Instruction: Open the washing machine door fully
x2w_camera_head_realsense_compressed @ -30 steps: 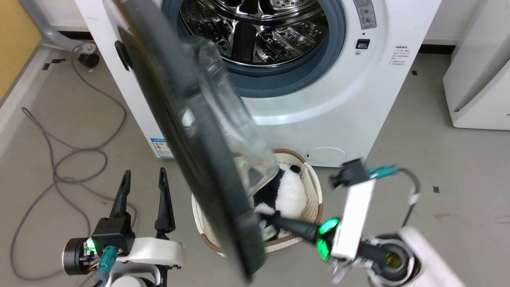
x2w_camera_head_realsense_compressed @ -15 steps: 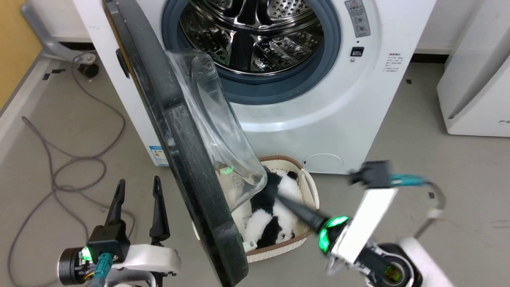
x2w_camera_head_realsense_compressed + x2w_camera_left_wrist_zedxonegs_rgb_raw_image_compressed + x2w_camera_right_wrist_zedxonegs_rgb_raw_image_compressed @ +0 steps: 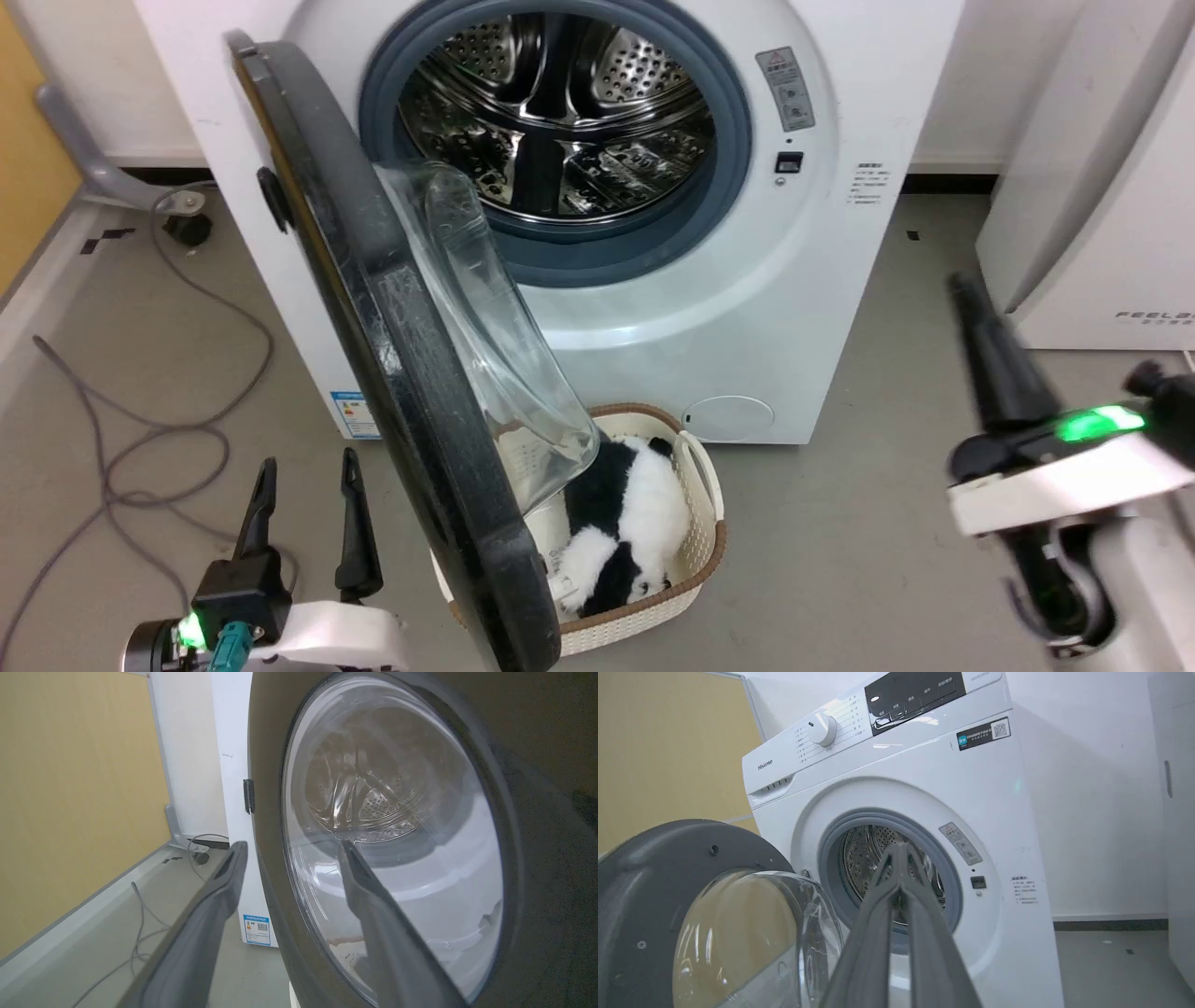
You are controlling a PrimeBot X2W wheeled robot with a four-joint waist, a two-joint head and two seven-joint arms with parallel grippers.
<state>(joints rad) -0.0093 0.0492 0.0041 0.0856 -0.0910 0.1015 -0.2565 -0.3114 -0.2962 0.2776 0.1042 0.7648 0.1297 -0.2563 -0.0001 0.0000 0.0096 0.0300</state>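
The white washing machine (image 3: 822,280) stands with its steel drum (image 3: 560,121) exposed. Its black washing machine door (image 3: 392,373), hinged on the left, sticks out edge-on toward me, glass bowl (image 3: 485,336) facing right. My left gripper (image 3: 308,464) is open on the floor side left of the door, apart from it. In the left wrist view the left gripper (image 3: 292,845) points along the door's outer face (image 3: 537,765). My right gripper (image 3: 960,285) is shut and holds nothing, well right of the door. The right wrist view has the right gripper (image 3: 899,847) aimed at the drum opening, the door (image 3: 668,858) at left.
A cream basket (image 3: 695,523) holding a black-and-white plush toy (image 3: 625,513) sits on the floor under the door's glass bowl. A white appliance (image 3: 1102,233) stands at the right. Grey cables (image 3: 140,439) lie on the floor at the left, by a yellow wall (image 3: 70,788).
My right gripper has pulled away from the door's inner side above the basket, out to the right, and now points upward. The door stands slightly wider. The head camera has shifted.
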